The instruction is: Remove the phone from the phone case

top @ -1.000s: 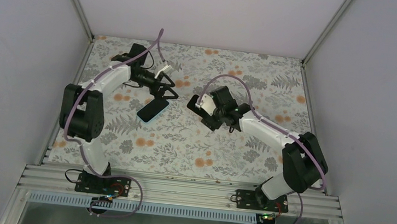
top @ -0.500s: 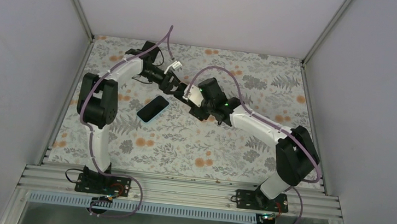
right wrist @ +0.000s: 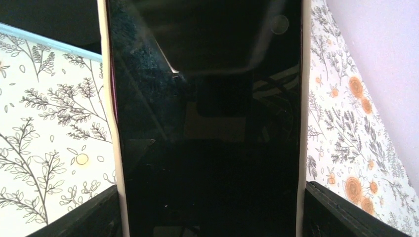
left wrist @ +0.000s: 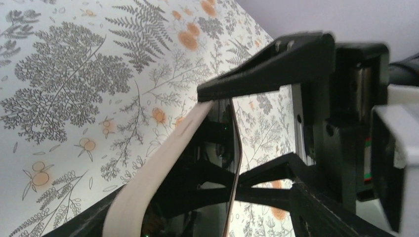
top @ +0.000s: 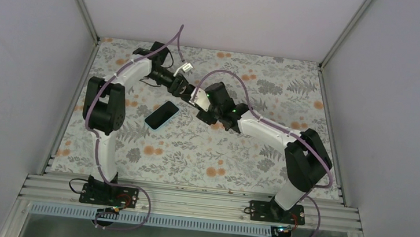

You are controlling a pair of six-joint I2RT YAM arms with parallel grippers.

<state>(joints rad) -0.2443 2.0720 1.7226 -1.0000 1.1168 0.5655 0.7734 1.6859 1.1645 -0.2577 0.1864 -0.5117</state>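
Note:
My right gripper (top: 204, 104) is shut on the phone in its beige case (top: 200, 98) and holds it above the mat at mid-table. In the right wrist view the black screen (right wrist: 207, 123) fills the frame, with the beige case rim (right wrist: 112, 148) down both sides, between my fingers (right wrist: 79, 217). My left gripper (top: 182, 88) meets the phone's far end. In the left wrist view its jaws stand apart around the phone's end (left wrist: 217, 143). The upper and lower fingers at the right are my right gripper's, holding the phone by its edges.
A second dark phone-shaped thing with a pale blue rim (top: 161, 115) lies flat on the floral mat (top: 238, 167), left of centre, just below the two grippers. Grey walls close in the left, back and right sides.
My right gripper has carried the cased phone left and back towards the left gripper. My left gripper has swung right to meet it. The thing on the mat has not moved.

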